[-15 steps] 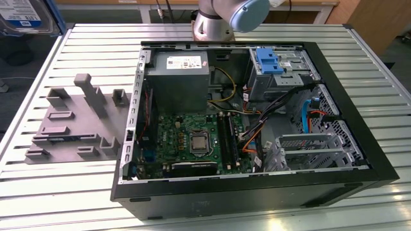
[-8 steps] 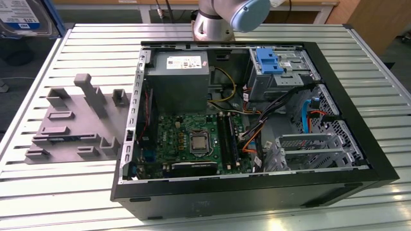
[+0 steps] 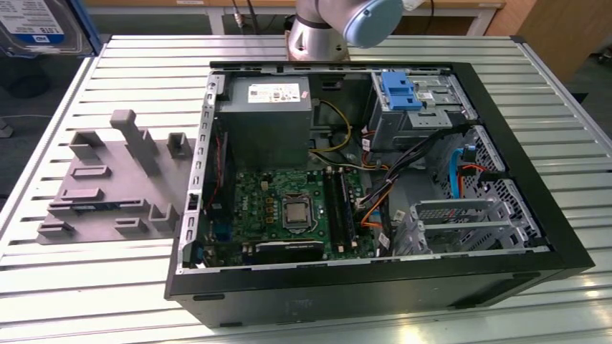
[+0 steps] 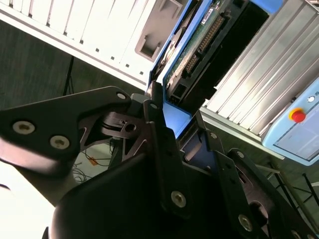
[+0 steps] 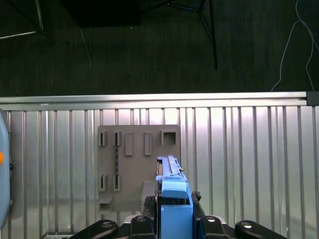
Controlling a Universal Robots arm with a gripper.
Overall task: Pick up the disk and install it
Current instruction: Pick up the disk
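In the exterior view, an open computer case (image 3: 564, 244) lies on the slatted worktop (image 3: 143, 64). Inside it are a grey power-supply box (image 3: 263, 118), a green motherboard (image 3: 287, 208), a blue bracket (image 3: 399, 89) upright in the far drive bay and a metal cage (image 3: 459, 222) at the near corner. A grey fixture plate (image 3: 105, 179) lies just beside the case. What looks like the disk (image 3: 34, 25) is cropped at the corner, beyond the worktop's edge.

In the second wrist view, the pincer (image 4: 177, 124) is clamped on the disk (image 4: 199, 45) at its blue carrier, with the circuit board showing.

In the first wrist view, the disk (image 5: 173, 186) stands edge-on in the pincer (image 5: 174, 211), with the fixture plate (image 5: 132, 169) and worktop (image 5: 239, 149) behind it.
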